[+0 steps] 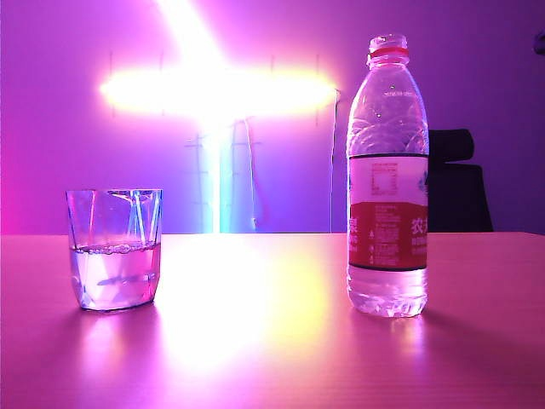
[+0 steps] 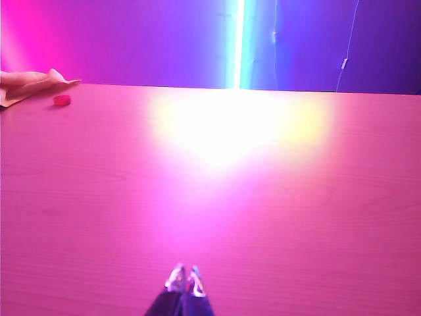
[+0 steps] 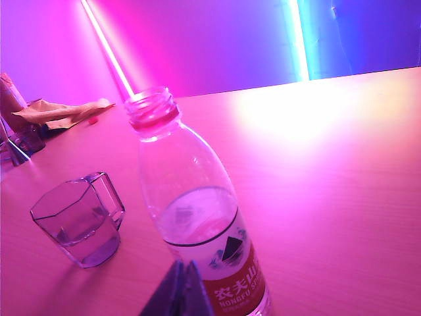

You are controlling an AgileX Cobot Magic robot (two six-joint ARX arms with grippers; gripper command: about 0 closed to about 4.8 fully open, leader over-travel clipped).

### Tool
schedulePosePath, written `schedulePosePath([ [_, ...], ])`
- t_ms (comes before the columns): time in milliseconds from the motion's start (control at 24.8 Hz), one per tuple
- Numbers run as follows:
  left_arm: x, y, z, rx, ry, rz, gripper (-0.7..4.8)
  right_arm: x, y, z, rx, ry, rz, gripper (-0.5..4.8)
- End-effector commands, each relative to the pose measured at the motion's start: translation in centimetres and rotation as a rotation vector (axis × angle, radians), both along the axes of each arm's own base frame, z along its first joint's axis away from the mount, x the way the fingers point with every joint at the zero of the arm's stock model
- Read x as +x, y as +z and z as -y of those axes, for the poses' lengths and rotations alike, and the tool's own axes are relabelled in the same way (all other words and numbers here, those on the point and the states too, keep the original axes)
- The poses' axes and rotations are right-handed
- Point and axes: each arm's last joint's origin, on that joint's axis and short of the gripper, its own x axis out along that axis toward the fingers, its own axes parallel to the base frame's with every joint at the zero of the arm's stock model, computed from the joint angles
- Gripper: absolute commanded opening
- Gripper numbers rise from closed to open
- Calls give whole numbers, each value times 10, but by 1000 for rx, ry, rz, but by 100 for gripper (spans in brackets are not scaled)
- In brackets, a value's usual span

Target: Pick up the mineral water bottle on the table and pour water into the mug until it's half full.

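Both claws pressed together, left claw (image 2: 185, 273) over table (image 2: 99, 197), right claw (image 3: 182, 266) beside bottle (image 3: 197, 224)

The left gripper (image 2: 185, 279) shows dark fingers ending in pale, shiny metallic tips. The right gripper (image 3: 182, 273) shows plain dark, pointed, wedge-shaped fingers.

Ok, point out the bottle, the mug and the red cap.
bottle (image 1: 387, 234): exterior view, on its label.
mug (image 1: 114, 256): exterior view, on its glass wall at the water.
red cap (image 2: 62, 100): left wrist view, on its top.
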Motion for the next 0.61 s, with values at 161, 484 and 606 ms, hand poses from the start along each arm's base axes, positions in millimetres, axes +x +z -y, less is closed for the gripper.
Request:
schedulePosePath([
  [161, 0, 2, 0, -2, -3, 15, -2, 0, 4, 0, 13, -3, 21, -5],
  [484, 0, 2, 0, -2, -3, 15, -2, 0, 4, 0, -4, -4, 30, -5],
  [606, 0, 2, 0, -2, -3, 15, -2, 0, 3, 4, -86, -85, 72, -5],
])
